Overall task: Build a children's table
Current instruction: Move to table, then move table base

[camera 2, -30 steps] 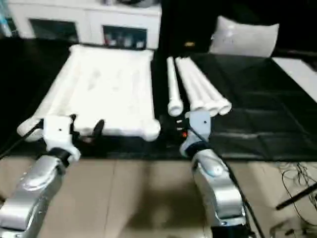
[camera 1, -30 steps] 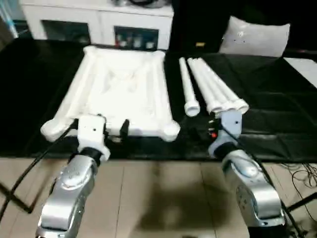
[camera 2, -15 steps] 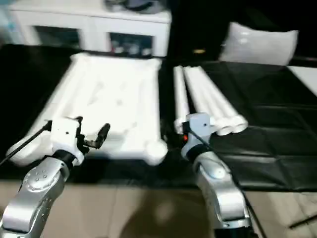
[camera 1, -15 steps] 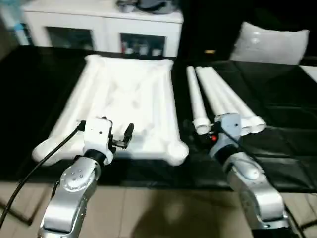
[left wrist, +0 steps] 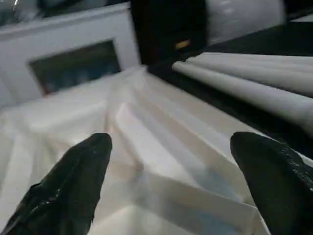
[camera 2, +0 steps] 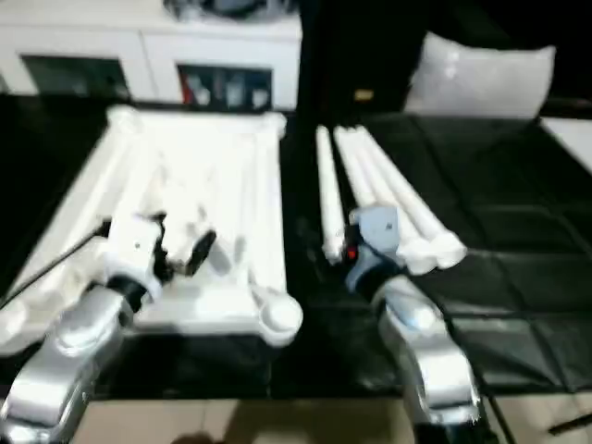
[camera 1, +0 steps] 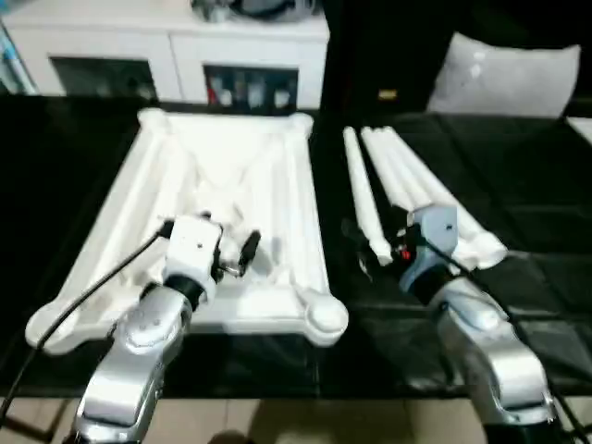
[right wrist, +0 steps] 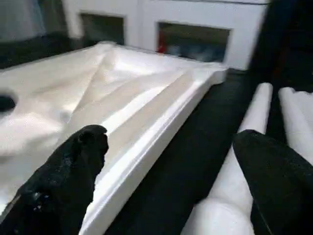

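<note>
The white table top lies ribs-up near the work table's front edge, sockets exposed for fitting, with four legs bundled just beside it. Both the left gripper and right gripper hang spread wide, holding nothing.

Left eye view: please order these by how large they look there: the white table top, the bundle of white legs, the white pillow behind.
1. Table top, clearly the largest.
2. Bundle of legs and pillow: they look alike, and the pillow lies farther away, so I do not rank them.
</note>
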